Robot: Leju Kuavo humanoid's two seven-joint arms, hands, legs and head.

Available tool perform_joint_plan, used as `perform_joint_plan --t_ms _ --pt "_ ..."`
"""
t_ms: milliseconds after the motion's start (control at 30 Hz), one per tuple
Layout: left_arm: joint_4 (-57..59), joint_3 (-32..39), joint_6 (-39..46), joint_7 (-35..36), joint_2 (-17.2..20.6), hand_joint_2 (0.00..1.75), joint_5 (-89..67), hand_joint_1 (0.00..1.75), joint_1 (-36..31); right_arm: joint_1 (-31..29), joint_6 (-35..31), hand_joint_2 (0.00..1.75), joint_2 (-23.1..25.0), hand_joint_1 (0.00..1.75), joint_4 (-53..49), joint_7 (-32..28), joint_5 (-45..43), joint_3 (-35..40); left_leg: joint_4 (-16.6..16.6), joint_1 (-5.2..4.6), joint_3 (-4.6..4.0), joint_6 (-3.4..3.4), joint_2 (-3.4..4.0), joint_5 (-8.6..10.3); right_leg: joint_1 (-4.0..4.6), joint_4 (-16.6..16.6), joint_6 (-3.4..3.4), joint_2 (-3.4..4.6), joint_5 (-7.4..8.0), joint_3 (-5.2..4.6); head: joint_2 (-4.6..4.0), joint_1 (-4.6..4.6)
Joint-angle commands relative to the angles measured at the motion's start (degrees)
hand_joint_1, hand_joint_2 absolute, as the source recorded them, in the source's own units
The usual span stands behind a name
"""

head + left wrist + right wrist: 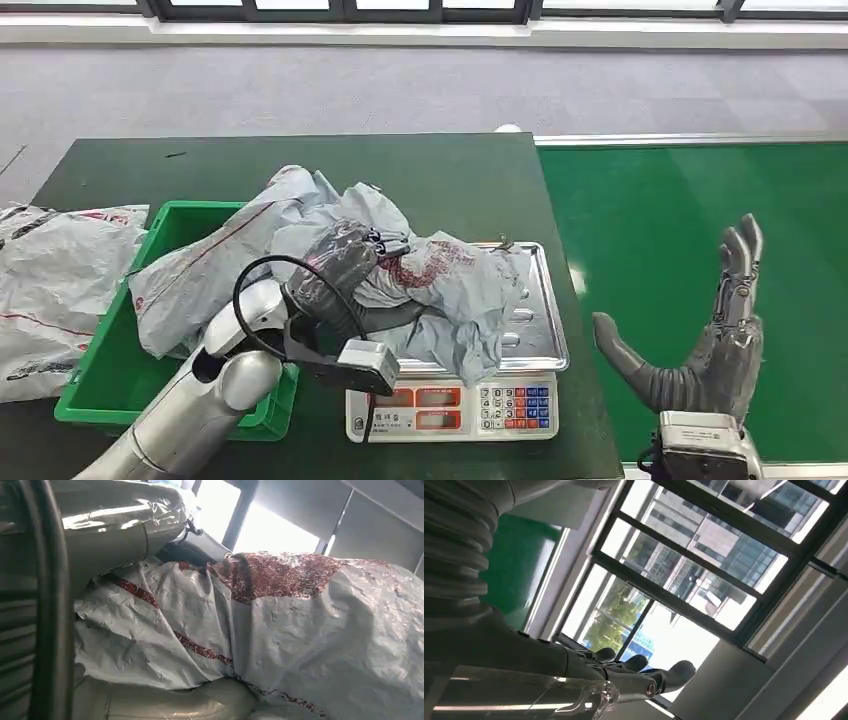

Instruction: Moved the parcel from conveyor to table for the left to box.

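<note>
Two robot hands in play. Left robot hand [345,262] wrapped around the grey parcel [440,285], fingers closed over the crumpled plastic near its red printed patch. Parcel draped across the steel tray of the scale [545,340], one end trailing toward the green bin [110,370] just beside it, touching another wrinkled grey bag [225,265] spilling over the bin's rim. Scale sitting on the dark desk [430,170], red displays and keypad facing the robot. More grey bags [55,290] lying at the far left of the desk, beside the bin. From the left wrist, crinkled grey film with red speckled print and a red stripe [300,625] pressed close against the hand. Right robot hand [715,340] raised above the green conveyor [690,200], palm upright, fingers spread and holding nothing, thumb angled out toward the scale. From the right wrist, dark fingertips [674,672] stretched out against a bright window. Conveyor belt running alongside the desk's right edge, well apart from the parcel.
</note>
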Motion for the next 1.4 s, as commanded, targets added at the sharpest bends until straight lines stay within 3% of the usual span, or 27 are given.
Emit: perform_joint_plan --t_ms 33,200,300,333,467,633,1000,1133,1200,1400 --pt "-10.8 11.6 15.75 2.48 1.25 1.75 -11.72 1.75 3.14 2.09 -0.06 1.75 -0.16 0.0 -1.4 -0.87 0.15 -0.45 -0.11 -0.01 0.05 -0.05 0.16 -0.03 -0.01 -0.08 -0.04 0.11 0.01 -0.02 0.0 0.0" --pt "-9.83 23.37 20.47 4.84 0.24 1.75 -16.01 1.75 2.29 1.35 0.31 1.75 0.62 0.0 -1.0 -0.45 0.92 0.13 -0.26 -0.03 0.2 -0.09 0.31 -0.03 -0.02 -0.17 -0.08 0.24 0.04 0.07 0.0 0.0" --pt "-3.71 28.68 22.17 6.48 1.28 1.75 -18.02 1.75 -0.2 0.0 0.18 1.75 0.24 0.0 0.4 -0.09 0.79 0.26 -0.13 0.01 0.08 -0.1 0.21 0.02 0.01 -0.04 -0.12 0.17 0.01 -0.03 0.0 0.0" --pt "1.12 30.83 21.51 9.93 2.17 1.75 -21.05 1.75 -0.78 -0.85 -0.1 1.75 -0.3 0.0 1.04 -0.05 0.8 0.42 -0.24 0.0 0.14 -0.11 0.24 0.08 0.01 -0.11 -0.14 0.18 0.07 0.0 0.0 0.0" --pt "15.96 35.1 25.67 8.7 2.87 1.75 -21.4 1.75 -4.19 -2.13 -0.85 1.75 -0.85 0.0 2.49 0.7 1.31 0.55 -0.32 -0.01 0.26 -0.1 0.18 0.14 0.0 -0.16 -0.17 0.12 0.06 0.07 0.0 0.0" --pt "20.23 38.78 27.1 10.66 2.26 1.75 -22.45 1.75 -2.71 -0.45 -1.84 1.75 -0.94 0.0 2.67 0.11 2.16 1.44 -0.17 0.02 0.26 -0.1 0.11 0.04 0.01 -0.04 -0.15 0.08 -0.04 0.09 0.0 0.0" --pt "31.12 38.62 19.26 15.13 2.75 1.75 -26.89 1.75 -2.12 -1.01 -1.16 1.75 -2.05 0.0 3.21 0.75 2.59 0.85 -0.28 -0.01 0.25 -0.1 0.05 0.07 -0.01 -0.16 -0.16 0.02 -0.02 0.19 0.0 0.0" --pt "36.14 38.25 13.0 18.56 3.24 1.75 -28.65 1.75 -1.51 -1.46 0.77 1.75 -2.24 0.0 3.57 2.11 3.69 0.55 -0.27 0.01 0.22 -0.09 0.1 0.07 0.0 -0.16 -0.16 0.06 -0.01 0.15 0.0 0.0" --pt "39.91 37.55 5.6 21.2 4.15 1.75 -29.85 1.75 -1.98 -1.98 2.03 1.75 -2.83 0.0 4.45 2.73 4.15 0.69 -0.31 -0.01 0.27 -0.09 0.13 0.07 -0.01 -0.19 -0.16 0.09 0.0 0.18 0.0 0.0" --pt "42.88 37.13 2.01 21.65 5.45 1.75 -29.91 1.75 -1.98 -2.18 2.59 1.75 -3.66 0.0 5.61 2.81 4.06 0.75 -0.17 0.04 0.19 -0.09 0.11 0.01 0.04 -0.09 -0.15 0.08 -0.05 0.14 0.0 0.0"
